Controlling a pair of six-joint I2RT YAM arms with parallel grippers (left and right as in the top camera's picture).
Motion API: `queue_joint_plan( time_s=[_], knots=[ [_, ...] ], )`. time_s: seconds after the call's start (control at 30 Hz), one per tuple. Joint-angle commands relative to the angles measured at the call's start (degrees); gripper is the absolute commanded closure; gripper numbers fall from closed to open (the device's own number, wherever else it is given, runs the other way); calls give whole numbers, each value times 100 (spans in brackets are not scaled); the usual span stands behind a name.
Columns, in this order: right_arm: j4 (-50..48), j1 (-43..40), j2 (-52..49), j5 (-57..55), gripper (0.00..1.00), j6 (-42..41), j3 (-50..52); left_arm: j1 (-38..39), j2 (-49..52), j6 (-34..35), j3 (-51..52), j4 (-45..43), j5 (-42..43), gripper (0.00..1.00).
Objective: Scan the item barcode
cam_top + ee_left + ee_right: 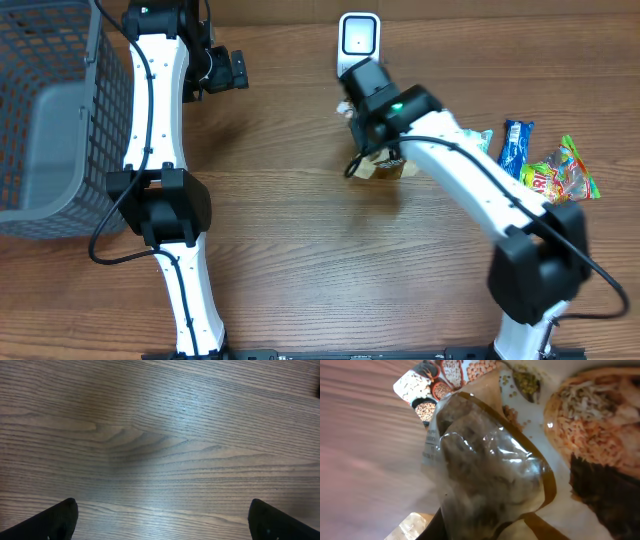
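My right claw [365, 140] pinched the grain pouch [388, 168] narrowly; I judged its barcode should squarely face the scanner [358, 38].

Landmark: scanner [358, 38], at the far edge of the table [300, 260], about mid-width.

Just in front of the scanner, slightly right: pouch [388, 168], pinched in the right gripper [368, 140]; touching the table or just above it, cannot tell.

Well right of the scanner and nearer the front: snack bar [514, 146], flat on the table. Just beside it, farther right again: candy bag [566, 172].

Left of the scanner, near: left gripper [236, 70], over bare table.

Far left of the scanner, at the table's left edge: basket [50, 40].
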State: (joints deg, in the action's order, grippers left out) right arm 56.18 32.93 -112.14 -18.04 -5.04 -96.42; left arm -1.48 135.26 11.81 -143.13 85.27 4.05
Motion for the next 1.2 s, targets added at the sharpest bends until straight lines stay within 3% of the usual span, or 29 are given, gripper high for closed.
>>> queue_joint_plan(
  time_s=[0.0,0.03,0.07,0.4,0.57,0.7,0.73,0.9,0.93,1.0,1.17],
  knots=[
    [-31,323,-476,-2402,95,-487,-105,39,9,-109,48,-24,39,0],
    [-52,378,-570,-2629,93,-505,-105,39,9,-109,48,-22,39,0],
    [-103,444,-713,-2695,85,-501,-105,39,9,-109,48,-22,37,0],
    [57,651,-1250,-3884,89,-544,-118,39,9,-109,48,-22,39,0],
    [369,1045,-1250,-2920,85,-588,-116,39,9,-109,48,-22,39,0],
    [503,1357,-1250,-2931,82,-658,-116,39,9,-109,48,-22,37,0],
    [507,1484,-1250,-2944,77,-658,-116,39,9,-109,48,-24,39,0],
    [579,1989,-1250,-2876,24,-658,-116,39,9,-109,48,-22,37,0],
    [621,2039,-1250,-2833,17,-656,-116,39,9,-109,48,-24,39,0],
    [769,2116,-1248,-2769,11,-658,-125,39,9,-109,48,-24,37,0],
    [1447,1987,-1248,-1700,9,-660,-662,39,9,-109,48,-22,39,0]
  ],
)
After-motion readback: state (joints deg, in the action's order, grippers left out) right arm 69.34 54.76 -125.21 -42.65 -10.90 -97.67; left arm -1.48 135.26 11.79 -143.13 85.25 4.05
